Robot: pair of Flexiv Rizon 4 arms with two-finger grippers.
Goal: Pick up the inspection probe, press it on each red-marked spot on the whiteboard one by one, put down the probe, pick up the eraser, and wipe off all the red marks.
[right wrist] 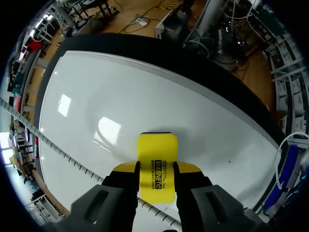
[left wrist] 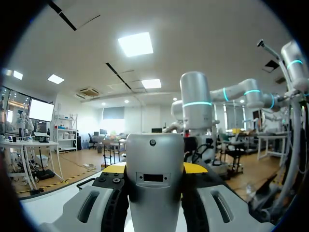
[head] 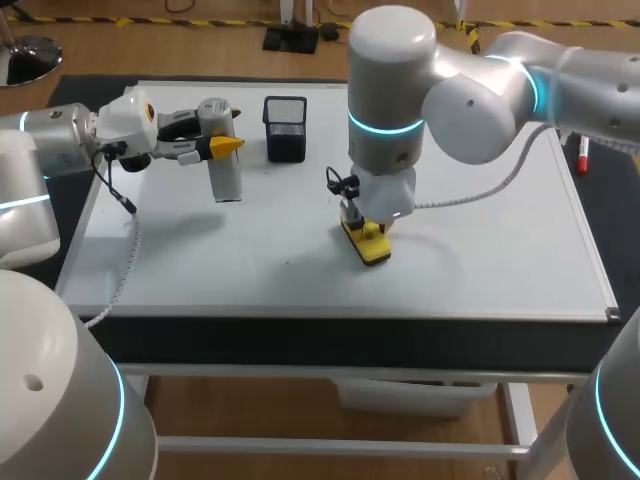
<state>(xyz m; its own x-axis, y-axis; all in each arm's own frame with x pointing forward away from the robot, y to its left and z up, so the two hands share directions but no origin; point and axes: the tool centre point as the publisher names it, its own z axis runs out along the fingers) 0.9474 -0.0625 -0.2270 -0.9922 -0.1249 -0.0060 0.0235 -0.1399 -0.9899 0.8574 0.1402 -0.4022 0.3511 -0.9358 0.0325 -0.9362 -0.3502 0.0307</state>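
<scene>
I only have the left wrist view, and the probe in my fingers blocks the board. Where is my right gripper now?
Observer: The right gripper is shut on the yellow eraser, low over the middle of the whiteboard; the eraser looks flat on it.
Operator: Are any red marks showing on the board?
Observer: None show on the bare parts that the head and right wrist views take in.
Operator: Is anything standing close to my probe?
Observer: A black mesh pen holder stands to the right of the inspection probe, apart from it, near the board's far edge.
</scene>
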